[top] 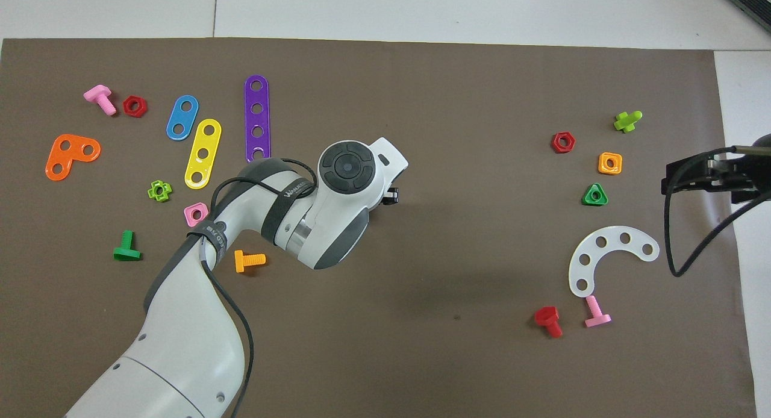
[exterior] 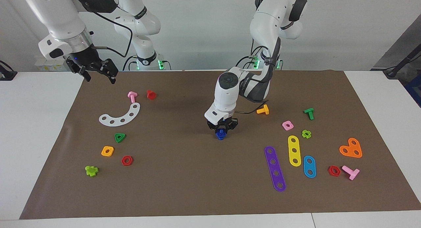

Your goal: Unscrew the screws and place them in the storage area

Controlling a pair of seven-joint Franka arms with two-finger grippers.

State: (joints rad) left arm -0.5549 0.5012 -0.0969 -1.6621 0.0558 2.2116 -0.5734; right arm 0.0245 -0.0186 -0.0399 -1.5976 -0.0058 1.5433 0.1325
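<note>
White wall backs a white desk [exterior: 33, 129] covered almost edge to edge by a brown mat [exterior: 184, 175].

Near the middle of the mat the left claw [exterior: 222, 128] points straight down, its fingertips pinched tight on the blue screw [exterior: 220, 134]; the screw sits low at the mat, and whether it touches cannot be told. In the overhead view the arm's wrist hides screw and fingertips, with only a black bit of the claw [top: 391, 196] showing.

The right claw [exterior: 95, 70] hangs in the air over the mat toward the right arm's end, about midway between front and back, its fingers spread wide and holding nothing; this arm waits.

The storage area [exterior: 108, 129] is the stretch of mat toward the right arm's end, well apart from the screw. On it lie a white curved strip [exterior: 120, 115], a green triangular nut [exterior: 120, 137], an orange square nut [exterior: 107, 151], a red hex nut [exterior: 127, 160], a lime cross-shaped piece [exterior: 91, 170], a pink bolt [exterior: 132, 96] and a red bolt [exterior: 151, 94].

Toward the left arm's end lie a purple strip [exterior: 275, 168], a yellow strip [exterior: 294, 150] and a blue strip [exterior: 309, 166].
</note>
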